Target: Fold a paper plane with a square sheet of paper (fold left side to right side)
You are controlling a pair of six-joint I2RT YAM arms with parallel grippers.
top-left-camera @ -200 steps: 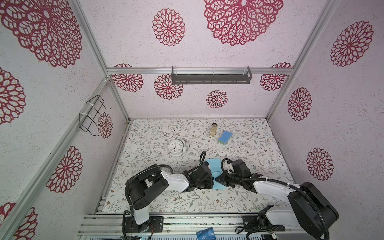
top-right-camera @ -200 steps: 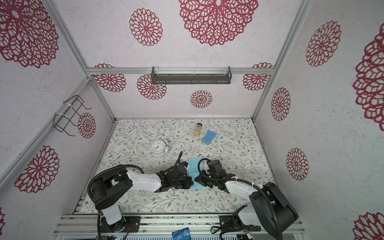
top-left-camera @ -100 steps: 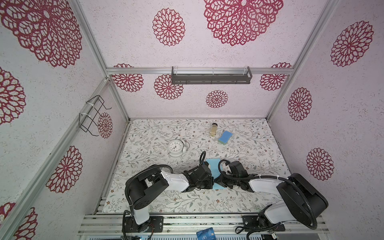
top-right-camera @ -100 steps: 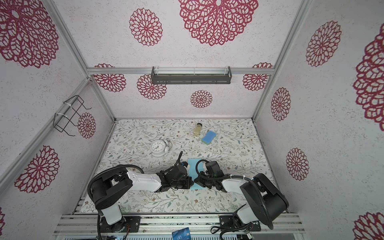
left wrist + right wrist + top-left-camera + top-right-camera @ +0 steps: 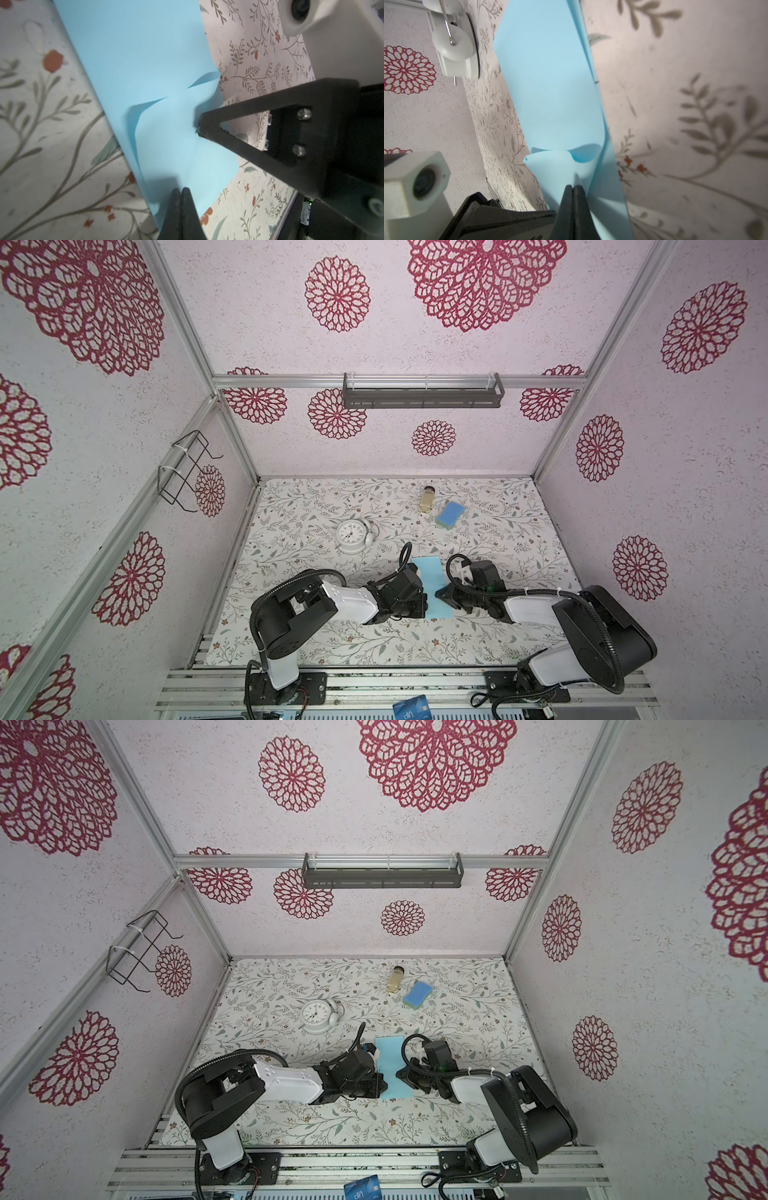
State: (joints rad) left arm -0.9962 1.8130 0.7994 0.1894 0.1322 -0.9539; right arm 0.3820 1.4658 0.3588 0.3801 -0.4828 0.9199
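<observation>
Paper (image 5: 432,589), thin and light blue, lies on the flowered table (image 5: 311,506) as a narrow oblong near the front middle, set between the two arms in both top views. The left tool (image 5: 424,606) has its fingers pressed together, and its tip sits on the paper's left long edge close to the near corner; in the left wrist view the left tool (image 5: 180,192) meets the sheet with no gap between the fingers. The right tool (image 5: 439,595) comes in from the opposite side, fingers likewise together, with its tip past the paper's right edge, near the middle of its width; whether a layer is pinched between them I cannot tell. In the left wrist view the right tool (image 5: 200,126) pushes into the sheet, which has buckled into two raised ridges beside it. In the right wrist view the paper (image 5: 550,83) shows two layers along one long edge, and a curled flap stands up just ahead of the right tool (image 5: 574,188). Further back a white clock (image 5: 351,535) stands well apart from the paper; a blue sponge (image 5: 450,514) lies beside a small bottle (image 5: 427,498) near the back wall.
</observation>
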